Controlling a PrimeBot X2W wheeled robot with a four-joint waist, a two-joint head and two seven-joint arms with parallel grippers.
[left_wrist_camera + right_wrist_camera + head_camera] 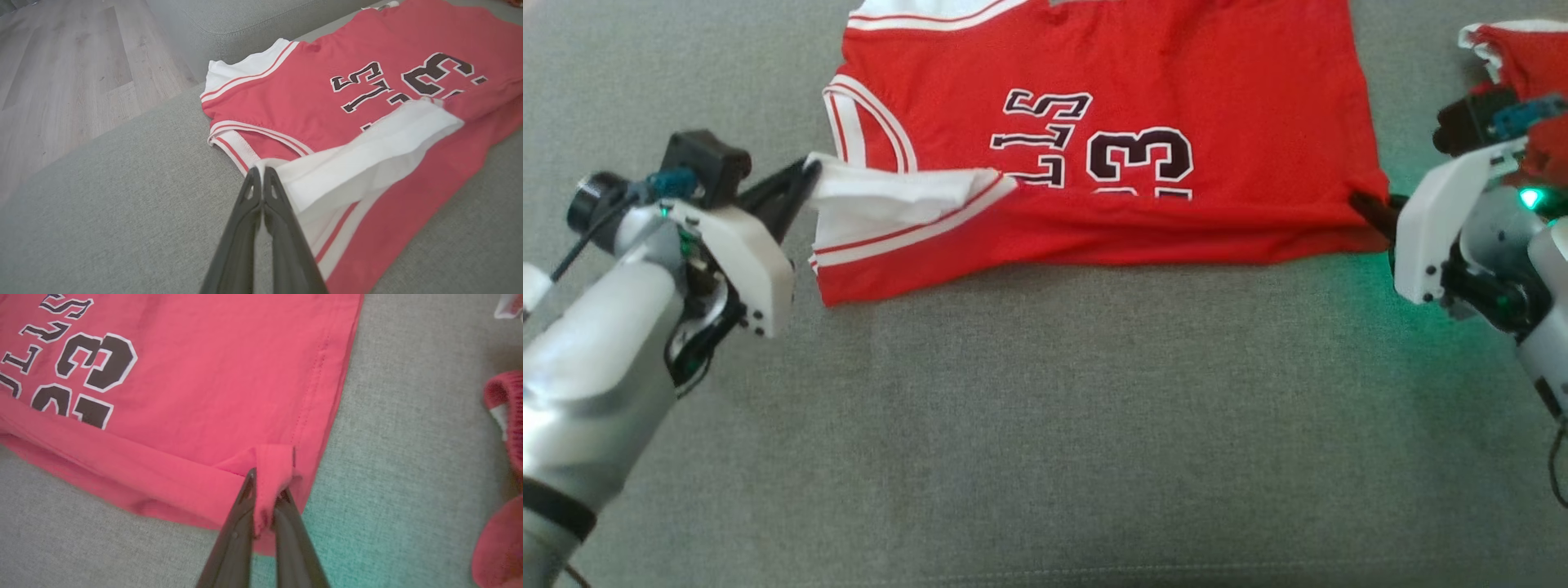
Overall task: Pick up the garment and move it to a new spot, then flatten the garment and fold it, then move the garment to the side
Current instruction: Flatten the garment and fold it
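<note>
As the red jersey (1143, 90) lies on the grey cushion (1045, 408), near edge folded over, the left gripper (805, 173) pinches its white-trimmed corner and the right gripper (1365, 206) its hem; uneven pulling could slip either pinch, skewing the fold.

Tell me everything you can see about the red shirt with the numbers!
The red shirt is a short-sleeved sports jersey of thin, smooth-looking cloth, with white-and-red striped trim at the armholes and black letters and numbers outlined in white. It lies spread on a grey cushion, its near edge folded up over part of the print. The left gripper pinches a white corner at one end; the right gripper pinches a red corner at the other.
</note>
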